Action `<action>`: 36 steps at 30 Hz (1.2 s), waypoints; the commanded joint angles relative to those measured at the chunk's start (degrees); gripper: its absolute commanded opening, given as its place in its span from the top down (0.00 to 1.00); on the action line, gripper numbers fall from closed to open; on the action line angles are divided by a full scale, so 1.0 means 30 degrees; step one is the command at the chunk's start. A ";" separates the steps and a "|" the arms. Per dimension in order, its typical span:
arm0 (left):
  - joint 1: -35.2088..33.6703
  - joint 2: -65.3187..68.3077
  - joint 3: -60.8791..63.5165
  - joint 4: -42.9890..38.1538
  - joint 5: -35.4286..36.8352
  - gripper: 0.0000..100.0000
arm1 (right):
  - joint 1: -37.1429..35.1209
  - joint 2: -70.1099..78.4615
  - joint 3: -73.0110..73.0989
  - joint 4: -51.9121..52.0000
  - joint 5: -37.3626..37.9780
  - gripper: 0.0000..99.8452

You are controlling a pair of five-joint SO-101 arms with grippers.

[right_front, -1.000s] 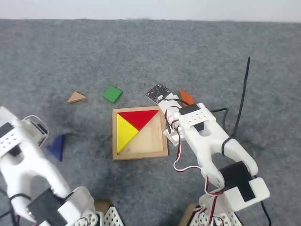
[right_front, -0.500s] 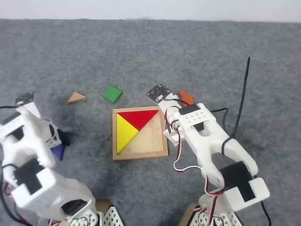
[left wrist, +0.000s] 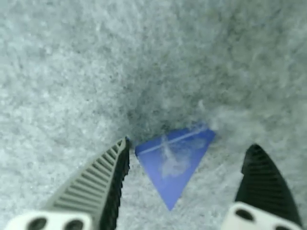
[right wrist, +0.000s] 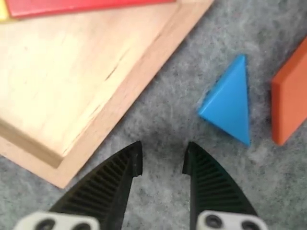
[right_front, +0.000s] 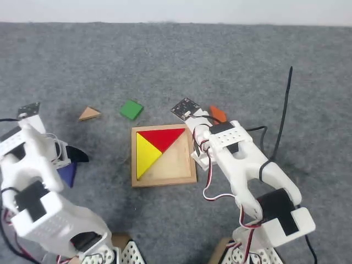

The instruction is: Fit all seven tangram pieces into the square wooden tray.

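The left tool [left wrist: 190, 145] hangs low over the grey felt-covered table [right_front: 247, 66] with its jaws spread wide and nothing held. A dark blue triangle [left wrist: 173, 160] lies flat on the table in the gap between them. One of its corners is just beside the ribbed finger, and the other finger is well apart from it.

The right tool [right wrist: 163, 146] is just outside the square wooden tray [right wrist: 120, 100], near one of its corners. Its jaws are parted by a narrow gap and hold nothing, with bare table between the tips. A light blue triangle [right wrist: 230, 108] lies just ahead of this tool on the side away from the tray. An orange piece [right wrist: 290, 105] is just beyond it, and the two are close but not touching.

Inside the tray, a red triangle [right_front: 163, 136] and a yellow triangle [right_front: 146, 155] lie flat and meet along one edge. The rest of the tray floor, on the side nearer the right tool, is bare wood.

A green square [right_front: 131, 109] and a tan triangle [right_front: 88, 114] lie on the table between the two tools, farther out than both, and well apart from either.
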 commanded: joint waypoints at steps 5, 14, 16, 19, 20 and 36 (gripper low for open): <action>0.0264 -0.0059 -0.0630 -0.0059 -0.1172 0.64 | -0.0132 -0.0249 -0.0938 0.0308 0.0205 0.84; 0.0615 -0.0059 -0.0190 -0.0029 -0.1172 0.73 | -0.0132 -0.0249 -0.0938 0.0308 0.0205 0.84; 0.0791 -0.0059 -0.0073 -0.0029 -0.1172 0.74 | -0.0132 -0.0249 -0.0938 0.0308 0.0205 0.84; 0.0850 -0.0059 -0.0044 0.0029 -0.1172 0.74 | -0.0132 -0.0249 -0.0938 0.0308 0.0205 0.84; 0.0850 -0.0059 -0.0015 0.0059 -0.1172 0.74 | -0.0132 -0.0249 -0.0938 0.0308 0.0205 0.84; 0.0879 -0.0088 0.0132 0.1993 -0.1055 0.77 | -0.0132 -0.0249 -0.0938 0.0308 0.0205 0.84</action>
